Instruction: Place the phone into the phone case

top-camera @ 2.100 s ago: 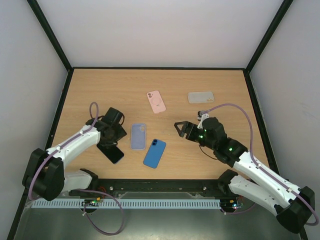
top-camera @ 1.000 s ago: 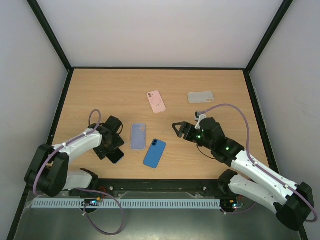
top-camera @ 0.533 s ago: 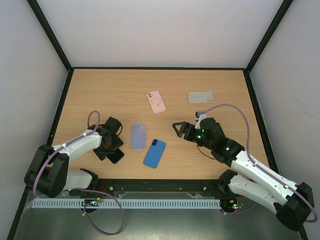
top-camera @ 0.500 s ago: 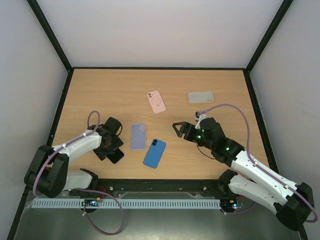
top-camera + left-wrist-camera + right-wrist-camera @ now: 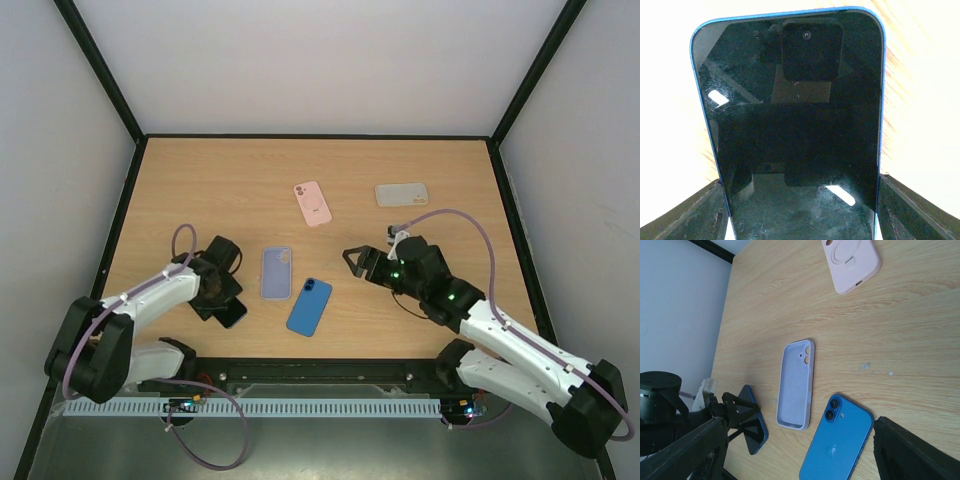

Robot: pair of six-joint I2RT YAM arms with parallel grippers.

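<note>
1. Case check: the lavender soft phone case (image 5: 277,272) lies flat on the wooden table (image 5: 200,190), open side up, with nothing in it.
2. The black-screened phone with a blue rim (image 5: 230,311) is just left of the lavender case and apart from it, not in any case.
3. The left gripper (image 5: 218,296) is on that phone. One finger sits against each long edge, clamped on it.
4. The right gripper (image 5: 352,262) is right of the lavender case. Its fingers are spread wide and hold nothing.
5. A bright blue phone lying back-up (image 5: 310,306) is just right of the lavender case's near end, with a small gap between them.
6. A pink case with a ring on its back (image 5: 312,203) lies beyond the lavender case, back-up, so its hollow is hidden.
7. A pale translucent case (image 5: 401,193) lies well right of and beyond the lavender case. It is empty.
8. Only the left wrist view shows the screen (image 5: 795,125) close up: glossy, with reflections, and a finger (image 5: 685,215) at each lower corner.
9. Only the right wrist view shows the held phone (image 5: 754,429) tilted off the table.
</note>
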